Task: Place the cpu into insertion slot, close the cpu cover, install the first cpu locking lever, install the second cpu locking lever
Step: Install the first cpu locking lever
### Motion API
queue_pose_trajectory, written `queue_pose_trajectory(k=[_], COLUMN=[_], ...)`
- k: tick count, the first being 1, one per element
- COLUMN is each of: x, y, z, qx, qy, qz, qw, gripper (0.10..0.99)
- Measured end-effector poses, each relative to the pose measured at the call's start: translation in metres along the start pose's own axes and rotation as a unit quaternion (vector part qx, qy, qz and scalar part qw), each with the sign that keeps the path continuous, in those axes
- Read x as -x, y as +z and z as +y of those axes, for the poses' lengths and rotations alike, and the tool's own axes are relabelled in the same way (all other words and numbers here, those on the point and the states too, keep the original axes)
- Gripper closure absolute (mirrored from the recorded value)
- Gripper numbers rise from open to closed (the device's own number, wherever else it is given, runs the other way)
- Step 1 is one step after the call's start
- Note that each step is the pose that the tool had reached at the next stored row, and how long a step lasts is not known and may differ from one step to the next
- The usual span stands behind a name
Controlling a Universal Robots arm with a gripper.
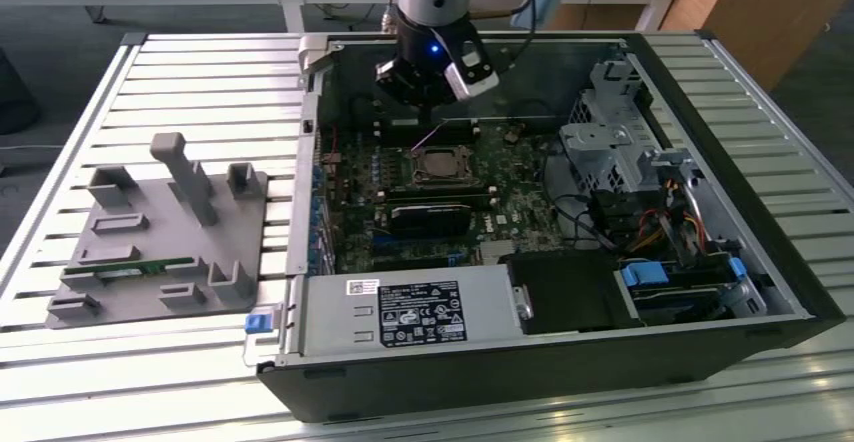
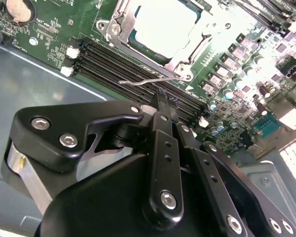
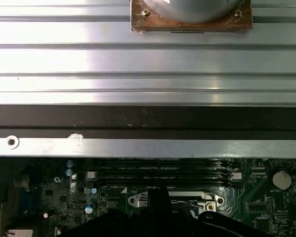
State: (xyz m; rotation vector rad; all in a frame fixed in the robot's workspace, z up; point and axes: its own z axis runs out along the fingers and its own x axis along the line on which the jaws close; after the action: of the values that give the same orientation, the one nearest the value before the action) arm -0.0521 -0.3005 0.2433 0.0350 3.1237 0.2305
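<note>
While the exterior view looks down on an open black computer case point(image 1: 534, 382) lying on a slatted metal table point(image 1: 200, 72), the black claw-like gripper point(image 1: 426, 122) hangs inside it. The gripper is just above the square, silver-rimmed insertion slot point(image 1: 416, 167) on the green circuit board point(image 1: 400, 212). A grey plastic fixture with upright posts point(image 1: 160, 232) sits well apart, towards the exterior view's left.

The second wrist view adds the close detail. The small square silvery-grey cpu point(image 2: 160, 24) lies in the slot, and the thin silver metal cpu cover point(image 2: 143, 53) is folded down flat around it, framing the chip in its window. A thin silver wire locking lever point(image 2: 143, 81) stands raised from the frame's corner, across the view of the long black memory slots point(image 2: 123, 64). The gripper point(image 2: 160, 96) has its fingers drawn together at the tip, just beside that lever, and nothing can be seen pinched between them. Whether the tip touches the wire cannot be told.

The first wrist view takes in the table's bright slats point(image 3: 148, 59) and the case's edge. Beyond these are the memory slots point(image 3: 163, 173), a round silver coin battery point(image 3: 282, 178) and the gripper's dark tip point(image 3: 158, 195).
</note>
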Motion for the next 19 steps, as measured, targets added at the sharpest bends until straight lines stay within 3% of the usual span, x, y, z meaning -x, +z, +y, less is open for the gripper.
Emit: queue_pose_trajectory(k=[19], x=[0.01], y=[0.0055], z=[-0.0006], qx=[-0.0001], qy=[0.0], qz=[0.0], qw=[1.0], gripper=[0.98])
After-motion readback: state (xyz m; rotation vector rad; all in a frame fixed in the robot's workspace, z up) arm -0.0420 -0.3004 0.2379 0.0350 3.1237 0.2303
